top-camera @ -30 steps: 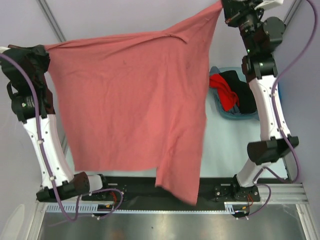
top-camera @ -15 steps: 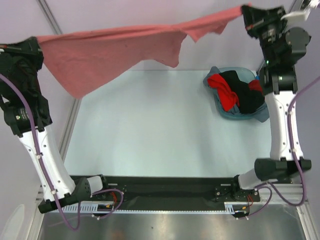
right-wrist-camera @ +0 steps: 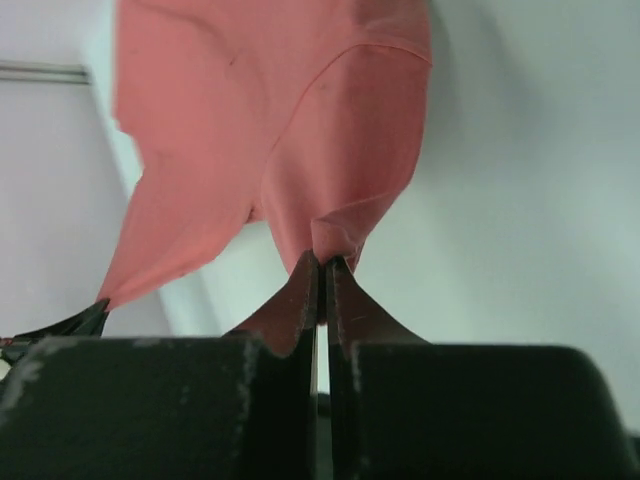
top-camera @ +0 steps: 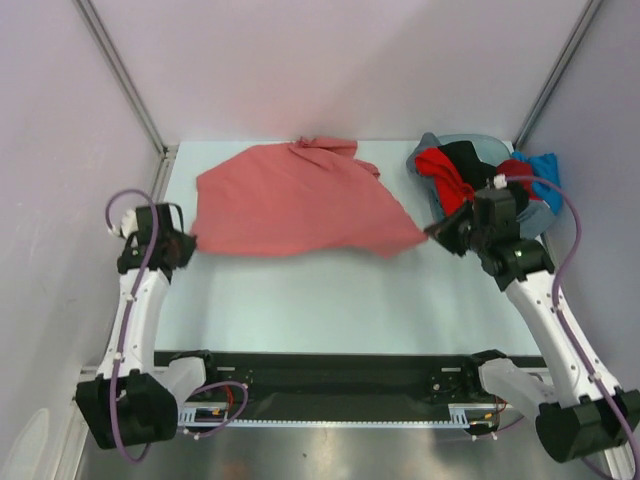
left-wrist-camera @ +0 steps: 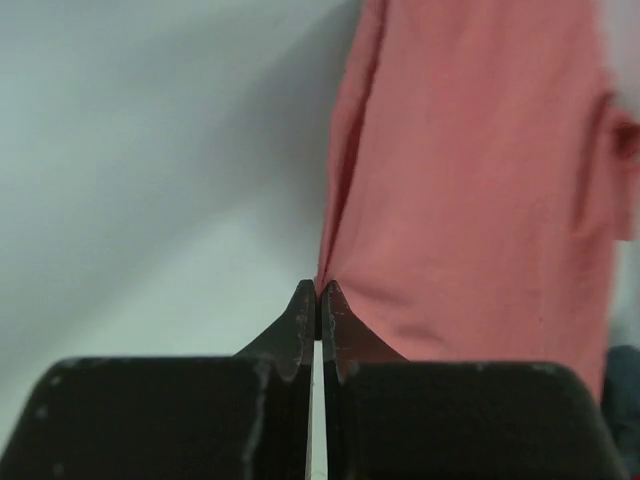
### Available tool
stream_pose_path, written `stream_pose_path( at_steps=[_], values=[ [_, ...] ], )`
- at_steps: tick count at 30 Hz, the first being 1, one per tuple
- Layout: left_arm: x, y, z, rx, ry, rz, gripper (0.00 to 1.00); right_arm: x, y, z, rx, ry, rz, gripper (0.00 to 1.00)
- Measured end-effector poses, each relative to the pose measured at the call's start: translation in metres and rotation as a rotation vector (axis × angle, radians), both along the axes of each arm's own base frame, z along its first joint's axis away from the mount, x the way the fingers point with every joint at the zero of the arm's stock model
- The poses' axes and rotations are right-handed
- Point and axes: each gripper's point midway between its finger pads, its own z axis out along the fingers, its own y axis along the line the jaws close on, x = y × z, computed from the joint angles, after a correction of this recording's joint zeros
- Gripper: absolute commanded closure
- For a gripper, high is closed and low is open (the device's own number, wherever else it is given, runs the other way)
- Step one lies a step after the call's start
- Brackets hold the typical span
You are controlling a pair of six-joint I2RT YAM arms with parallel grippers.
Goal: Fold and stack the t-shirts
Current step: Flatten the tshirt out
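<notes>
My left gripper point(top-camera: 190, 243) is pressed together on the left corner of the salmon-red t-shirt point(top-camera: 295, 205), pinching the cloth's edge low over the tabletop point(top-camera: 300, 300). In my left wrist view the two fingertips meet with only a thin slit between them, and the shirt's edge runs up and away from the tips. My right gripper point(top-camera: 432, 230) is clamped the same way on the shirt's right corner, which is drawn out into a point towards it. In my right wrist view the cloth bunches into small folds right at the closed tips.

Between my two grippers the shirt lies spread across the far half of the tabletop, fairly flat in the middle and rumpled along its far edge, where a fold of cloth is bunched near the back wall.

In the far right corner sits the grey-blue basin point(top-camera: 462, 138), just beyond my right arm. Heaped in it are a bright red shirt point(top-camera: 440, 170), a black shirt point(top-camera: 466, 157) and a blue shirt point(top-camera: 546, 167) at its right side.
</notes>
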Motion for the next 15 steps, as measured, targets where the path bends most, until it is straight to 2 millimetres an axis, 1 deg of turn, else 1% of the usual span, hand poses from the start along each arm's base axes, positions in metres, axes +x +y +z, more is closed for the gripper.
stream_pose_path(
  at_steps=[2, 3, 5, 7, 9, 10, 11, 12, 15],
  values=[
    [-0.031, -0.007, -0.037, -0.011, 0.124, 0.018, 1.00, -0.027, -0.009, -0.023, -0.031, 0.095, 0.003, 1.00],
    [-0.046, -0.006, -0.048, -0.007, 0.170, 0.041, 1.00, -0.041, -0.016, -0.032, -0.045, 0.143, 0.000, 1.00],
    [-0.070, 0.000, -0.058, 0.015, 0.225, 0.100, 1.00, -0.061, -0.027, -0.049, -0.063, 0.228, -0.013, 1.00],
    [-0.083, 0.008, -0.062, 0.045, 0.255, 0.141, 1.00, -0.074, -0.032, -0.068, -0.067, 0.316, -0.017, 1.00],
    [-0.093, 0.017, -0.071, 0.061, 0.300, 0.177, 1.00, -0.085, -0.033, -0.087, -0.071, 0.408, -0.004, 1.00],
    [-0.097, 0.021, -0.078, 0.061, 0.329, 0.196, 1.00, -0.087, -0.032, -0.095, -0.072, 0.448, 0.008, 1.00],
    [-0.103, 0.025, -0.090, 0.055, 0.379, 0.211, 1.00, -0.089, -0.030, -0.104, -0.072, 0.487, 0.022, 1.00],
    [-0.105, 0.029, -0.094, 0.050, 0.394, 0.230, 1.00, -0.091, -0.028, -0.111, -0.072, 0.515, 0.037, 1.00],
    [-0.118, 0.039, -0.117, 0.027, 0.503, 0.259, 1.00, -0.096, -0.024, -0.124, -0.063, 0.572, 0.072, 1.00]
  ],
)
